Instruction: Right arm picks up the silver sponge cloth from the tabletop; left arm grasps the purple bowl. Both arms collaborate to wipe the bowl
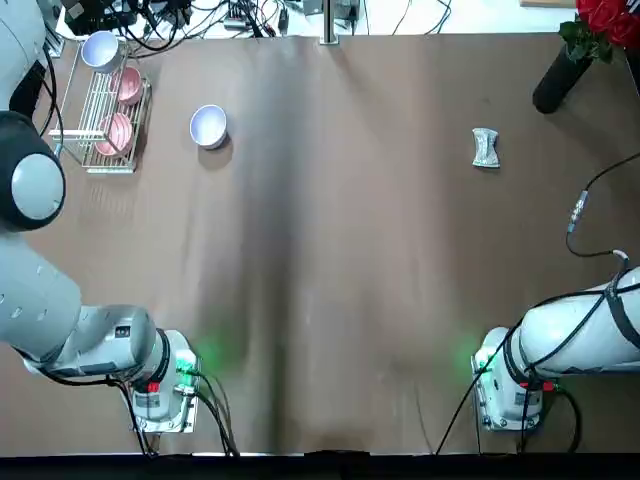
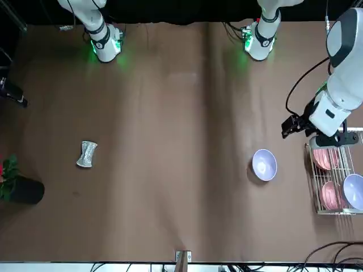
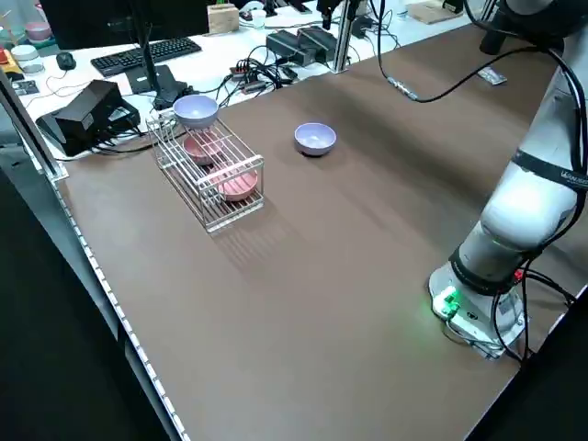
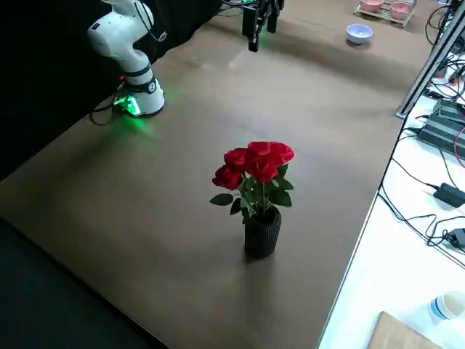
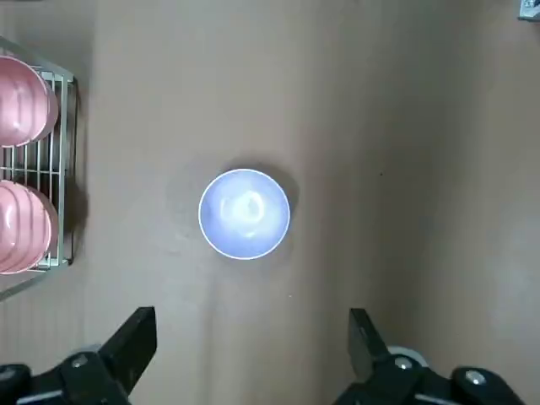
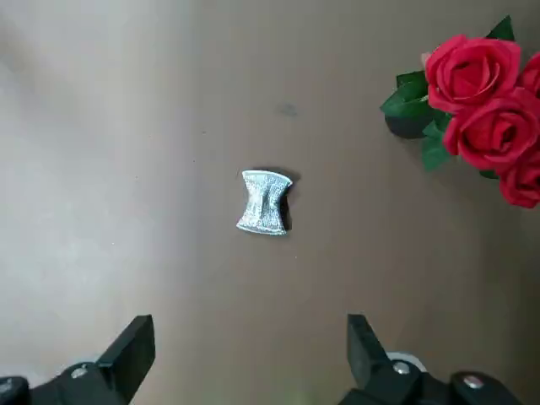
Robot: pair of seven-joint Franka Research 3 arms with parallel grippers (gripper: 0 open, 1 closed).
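Top-view clock | left gripper (image 5: pixel 251 344): wide, empty, raised, 9 o'clock | bowl (image 1: pixel 208 127): upright on table (image 1: pixel 330 250), 10–11 o'clock | right gripper (image 6: pixel 251 348): wide, empty, raised, 3 o'clock | cloth (image 1: pixel 485 148): on table, 2 o'clock

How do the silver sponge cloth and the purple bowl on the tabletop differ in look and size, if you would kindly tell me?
The silver sponge cloth is shiny silver-grey, while the purple bowl is smooth lavender. The sponge cloth is roughly rectangular with a pinched middle; the bowl is round and hollow. The sponge cloth is also smaller than the bowl. Both rest directly on the tabletop, held by neither arm.
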